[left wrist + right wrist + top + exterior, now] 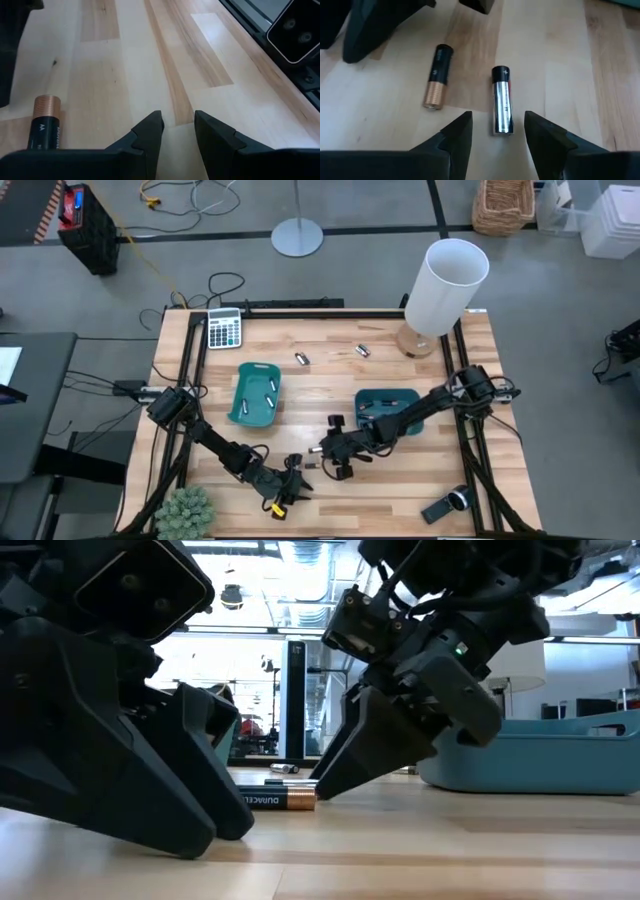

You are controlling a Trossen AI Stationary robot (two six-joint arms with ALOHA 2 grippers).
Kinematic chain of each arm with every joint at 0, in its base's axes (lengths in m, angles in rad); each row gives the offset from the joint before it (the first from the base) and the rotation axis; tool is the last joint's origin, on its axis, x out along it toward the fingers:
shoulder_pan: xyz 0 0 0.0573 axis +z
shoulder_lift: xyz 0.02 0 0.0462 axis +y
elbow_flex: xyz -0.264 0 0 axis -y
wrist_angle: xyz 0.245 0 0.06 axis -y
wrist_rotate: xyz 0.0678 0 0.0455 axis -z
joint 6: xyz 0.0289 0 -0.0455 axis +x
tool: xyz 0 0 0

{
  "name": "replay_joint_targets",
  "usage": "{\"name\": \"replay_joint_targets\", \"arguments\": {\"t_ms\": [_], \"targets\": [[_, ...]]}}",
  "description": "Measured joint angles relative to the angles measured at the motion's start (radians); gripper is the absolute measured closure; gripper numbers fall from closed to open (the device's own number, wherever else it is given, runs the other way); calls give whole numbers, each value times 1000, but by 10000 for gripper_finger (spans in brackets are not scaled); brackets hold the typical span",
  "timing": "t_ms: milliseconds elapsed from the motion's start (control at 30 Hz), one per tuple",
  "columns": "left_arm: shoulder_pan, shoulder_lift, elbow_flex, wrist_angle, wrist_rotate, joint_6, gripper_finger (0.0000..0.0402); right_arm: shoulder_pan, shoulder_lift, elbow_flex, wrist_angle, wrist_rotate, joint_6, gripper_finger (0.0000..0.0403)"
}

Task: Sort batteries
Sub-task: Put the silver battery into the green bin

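Observation:
Two batteries lie on the wood between my grippers. In the right wrist view a silver cell with a black end [502,95] sits beside a black-and-copper cell [437,75]. My right gripper [497,119] is open, its fingers standing on either side of the silver cell's near end without touching it. My left gripper [178,122] is open by a narrow gap over bare wood, with the black-and-copper cell [45,125] beside it. The low view shows this cell [280,799] lying on its side. Two more batteries [300,358] [362,350] lie farther back.
A teal tray [240,375] left of centre holds several silvery cells. A second teal tray [400,398] lies partly under the right arm. A grey calculator [224,328] and a white cylinder [445,285] stand at the far edge. A handheld device [445,505] and a plant [185,510] sit at the near edge.

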Motion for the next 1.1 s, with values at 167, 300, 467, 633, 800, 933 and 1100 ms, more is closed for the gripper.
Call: {"name": "replay_joint_targets", "arguments": {"t_ms": [167,300,467,633,800,933,1100], "targets": [[0,0,0,-3,-2,0,285,-8,0,0,0,-2,3,220],[0,1,-1,-4,-3,0,285,-8,0,0,0,-3,3,240],[0,1,-1,-5,-5,0,285,-13,0,0,0,-2,3,285],[0,2,-1,-5,-6,-1,285,-23,12,2,7,-2,10,320],[1,2,-2,-6,-7,0,285,-26,79,42,30,6,6,327],[1,2,-2,-6,-7,-1,285,-21,120,76,17,8,2,327],[1,2,-2,-7,-8,-1,285,-20,109,80,8,5,-5,328]]}}
